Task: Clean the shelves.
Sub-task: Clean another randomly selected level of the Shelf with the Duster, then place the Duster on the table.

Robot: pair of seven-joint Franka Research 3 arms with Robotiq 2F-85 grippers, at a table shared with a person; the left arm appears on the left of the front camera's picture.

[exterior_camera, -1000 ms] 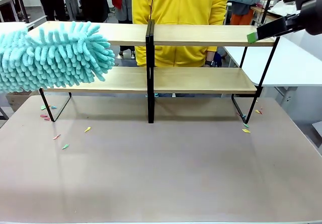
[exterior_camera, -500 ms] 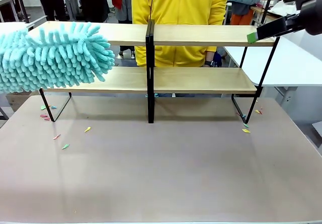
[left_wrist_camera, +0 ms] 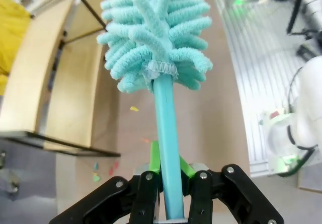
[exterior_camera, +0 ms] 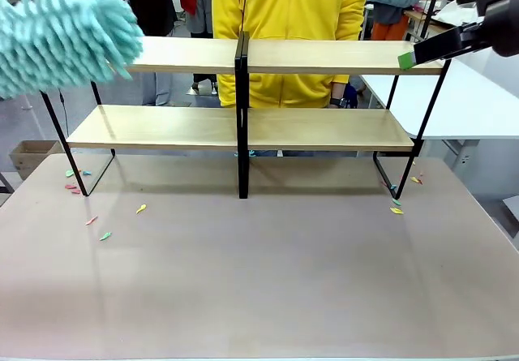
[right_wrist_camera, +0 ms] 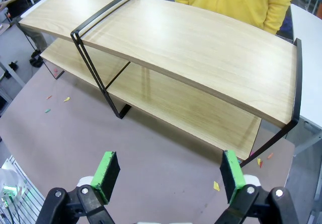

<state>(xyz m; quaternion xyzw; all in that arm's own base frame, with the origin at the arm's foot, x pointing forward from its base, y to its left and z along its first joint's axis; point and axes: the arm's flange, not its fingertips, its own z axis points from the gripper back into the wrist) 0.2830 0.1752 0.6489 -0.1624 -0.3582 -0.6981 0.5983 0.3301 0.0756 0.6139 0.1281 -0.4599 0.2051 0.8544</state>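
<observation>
- We found the shelves (exterior_camera: 243, 126), a wide two-tier rack of long light-wood boards on a thin black metal frame with a black centre post, standing at the far side of the grey-brown table (exterior_camera: 268, 280), in front of a person in a yellow hooded top (exterior_camera: 288, 20).
- Our left gripper (left_wrist_camera: 168, 171) was clamped tight on the turquoise plastic handle of a fluffy turquoise chenille duster (left_wrist_camera: 156, 38); in the front view the duster head (exterior_camera: 65, 32) hung level with the shelves' top board, at its left end.
- Our right gripper (right_wrist_camera: 171, 176) stood wide open with nothing between its green pads (right_wrist_camera: 106, 173), poised above and just off the right end of the shelves (right_wrist_camera: 201, 58).
- We judged the duster light and its head soft and yielding, so it should drape over the boards without scratching; the slim, smooth handle looked stiff but liable to twist, so a hold low on the handle, as we had it, seemed sound.
- We judged the shelves light for their width and apt to slide or rock under a firm sweep; the frame at the right end looked the best place to steady them.
- Small coloured scraps (exterior_camera: 105, 235) lay on the table near the shelves' left legs, and a few more (exterior_camera: 396, 210) by the right legs.
</observation>
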